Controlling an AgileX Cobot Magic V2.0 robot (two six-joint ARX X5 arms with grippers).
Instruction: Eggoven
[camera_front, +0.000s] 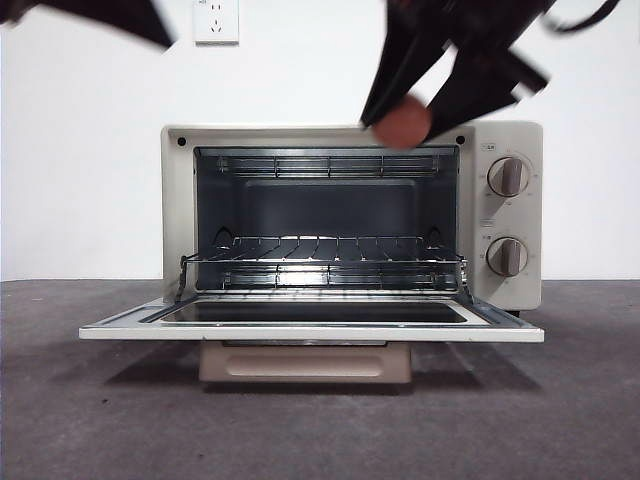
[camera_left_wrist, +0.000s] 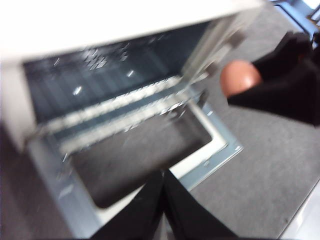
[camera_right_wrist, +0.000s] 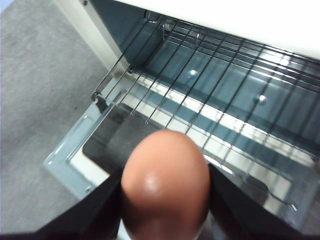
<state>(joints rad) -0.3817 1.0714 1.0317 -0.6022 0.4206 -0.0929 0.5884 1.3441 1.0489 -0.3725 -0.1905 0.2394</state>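
Observation:
The cream toaster oven (camera_front: 515, 215) stands on the table with its glass door (camera_front: 310, 318) folded down flat and its wire rack (camera_front: 320, 255) bare inside. My right gripper (camera_front: 405, 122) is shut on the reddish-brown egg (camera_right_wrist: 165, 185) and holds it in the air in front of the oven's top edge, above the open door. The egg also shows in the front view (camera_front: 402, 122) and in the left wrist view (camera_left_wrist: 240, 77). My left gripper (camera_left_wrist: 162, 205) is shut and empty, above the door's front, and shows as a black tip at the top left of the front view.
The oven's two knobs (camera_front: 508, 176) sit on its right side panel. A wall socket (camera_front: 216, 20) is on the white wall behind. The oven's door (camera_right_wrist: 75, 160) juts out over the grey table (camera_front: 90, 420).

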